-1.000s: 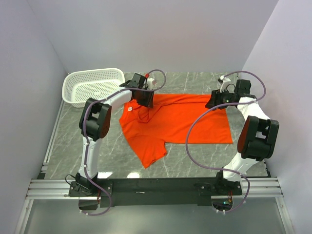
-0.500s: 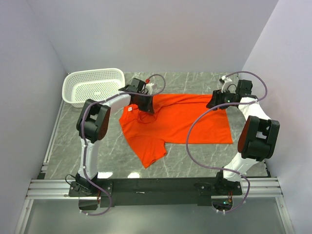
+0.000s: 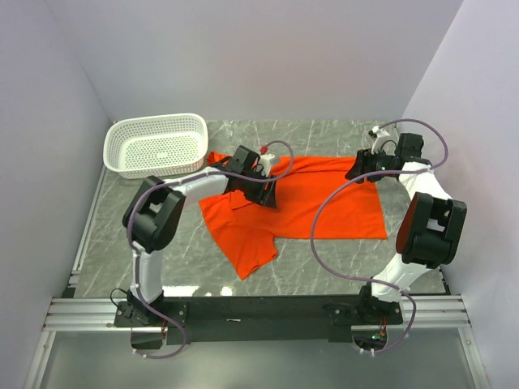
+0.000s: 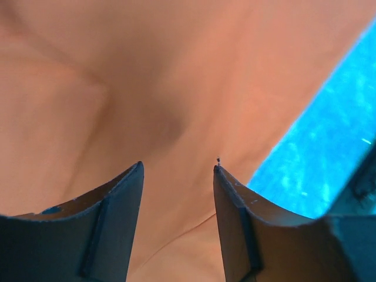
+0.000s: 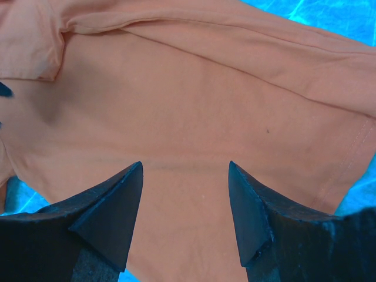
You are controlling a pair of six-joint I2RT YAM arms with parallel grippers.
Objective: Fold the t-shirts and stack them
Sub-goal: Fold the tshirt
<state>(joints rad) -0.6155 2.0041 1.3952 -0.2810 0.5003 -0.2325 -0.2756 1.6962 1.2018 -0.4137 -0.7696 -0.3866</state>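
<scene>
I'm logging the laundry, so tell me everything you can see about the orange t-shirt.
The orange t-shirt is soft cloth, lying mostly flat on the grey marbled table, one short sleeve pointing to its near edge, its far edge folded over. The left hand and right hand hang open just over it.

T-shirt (image 3: 349,215) flat on table (image 3: 324,271) centre, basket (image 3: 154,146) at far left corner

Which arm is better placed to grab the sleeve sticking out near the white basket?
Left. The left gripper hovers open over the t-shirt, close to that sleeve beside the basket. The right gripper, also open, sits over the t-shirt's opposite end, with the whole garment between.
</scene>
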